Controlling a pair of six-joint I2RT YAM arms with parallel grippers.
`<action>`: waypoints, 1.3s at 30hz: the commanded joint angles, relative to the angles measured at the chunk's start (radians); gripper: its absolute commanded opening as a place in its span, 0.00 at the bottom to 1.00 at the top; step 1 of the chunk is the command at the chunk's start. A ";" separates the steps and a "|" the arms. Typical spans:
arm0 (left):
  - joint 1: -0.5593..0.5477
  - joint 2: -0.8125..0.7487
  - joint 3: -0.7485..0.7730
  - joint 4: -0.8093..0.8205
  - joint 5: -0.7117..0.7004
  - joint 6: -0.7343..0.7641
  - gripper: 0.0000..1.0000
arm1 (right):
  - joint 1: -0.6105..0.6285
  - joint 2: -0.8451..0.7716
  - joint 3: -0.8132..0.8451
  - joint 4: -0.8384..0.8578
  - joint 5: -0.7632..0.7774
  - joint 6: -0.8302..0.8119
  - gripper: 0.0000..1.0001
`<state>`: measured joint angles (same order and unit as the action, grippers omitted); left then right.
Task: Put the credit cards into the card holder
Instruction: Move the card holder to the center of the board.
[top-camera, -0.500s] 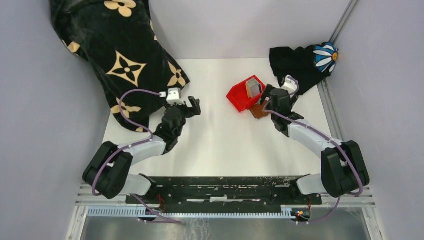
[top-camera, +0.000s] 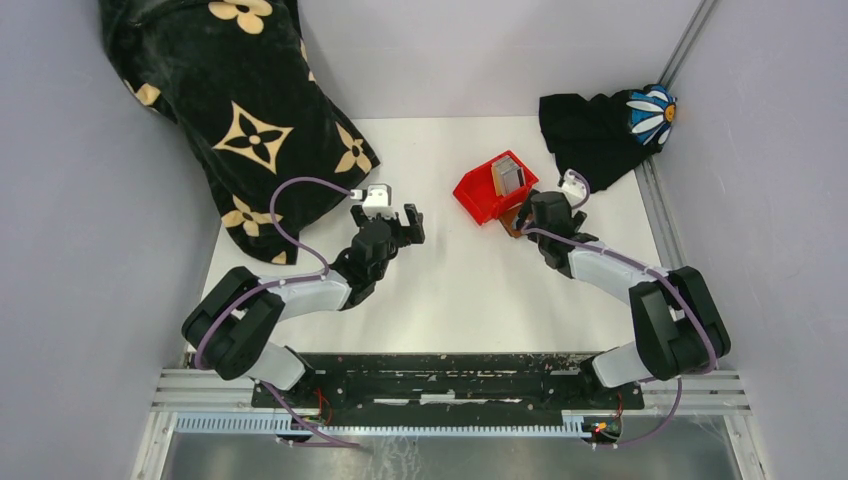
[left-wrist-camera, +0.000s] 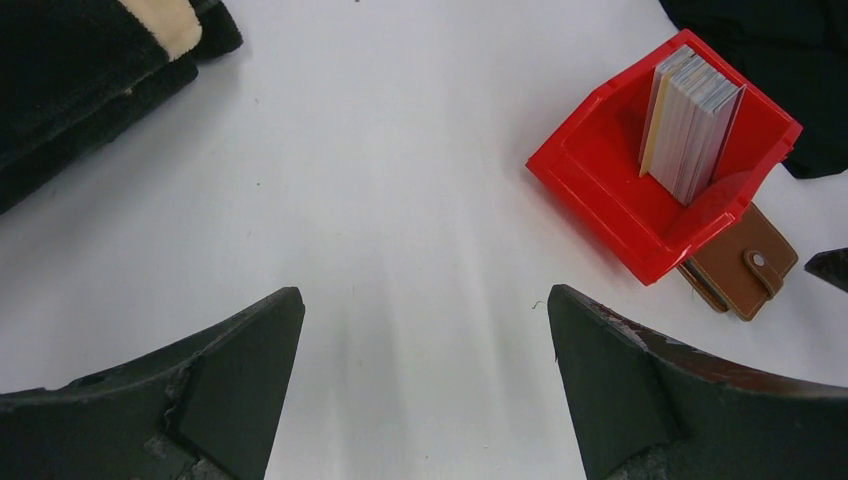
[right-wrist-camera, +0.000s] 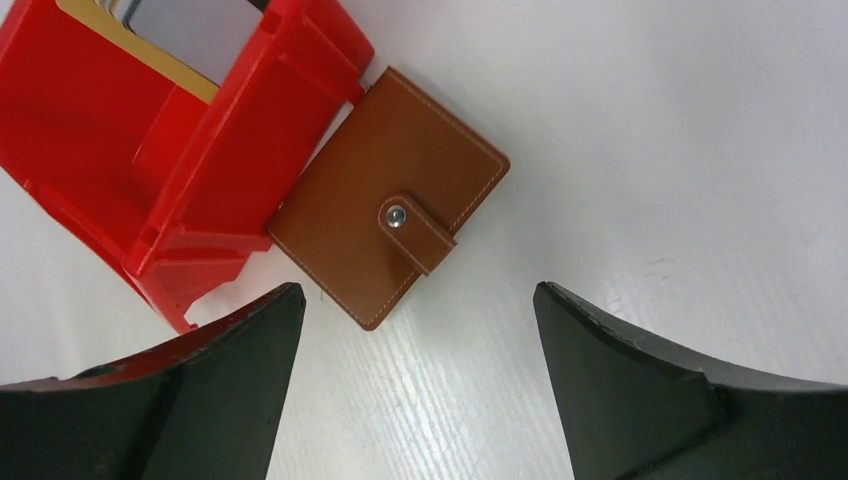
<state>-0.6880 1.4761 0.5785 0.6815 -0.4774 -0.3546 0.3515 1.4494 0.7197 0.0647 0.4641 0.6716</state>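
Note:
Several silvery credit cards (top-camera: 509, 176) stand upright as a stack in a red bin (top-camera: 472, 192); the left wrist view shows them too (left-wrist-camera: 690, 125). The brown card holder (right-wrist-camera: 390, 225) lies closed and snapped on the table against the bin's near right side; it also shows in the left wrist view (left-wrist-camera: 745, 262). My right gripper (right-wrist-camera: 418, 295) is open and empty, just above the card holder's near corner. In the top view it (top-camera: 527, 208) hides most of the card holder. My left gripper (top-camera: 412, 222) is open and empty over bare table, left of the bin (left-wrist-camera: 600, 190).
A black cloth with tan flower patterns (top-camera: 230, 110) covers the back left. A black cloth with a blue-and-white daisy (top-camera: 610, 125) lies at the back right behind the bin. Grey walls enclose the table.
My left gripper has moved right, toward the table's middle. My right gripper has shifted slightly left and closer over the card holder.

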 joint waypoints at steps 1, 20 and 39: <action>-0.013 0.004 0.040 0.015 -0.020 -0.062 0.99 | 0.002 0.008 -0.033 0.041 -0.063 0.163 0.91; -0.024 0.014 0.024 0.046 0.013 -0.078 1.00 | -0.179 0.142 -0.119 0.262 -0.222 0.342 0.83; -0.025 0.024 0.025 0.071 -0.004 -0.050 0.99 | -0.240 0.355 -0.166 0.539 -0.451 0.529 0.61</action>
<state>-0.7094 1.4994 0.5800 0.6914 -0.4652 -0.4034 0.1078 1.7565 0.6029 0.6491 0.0959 1.1637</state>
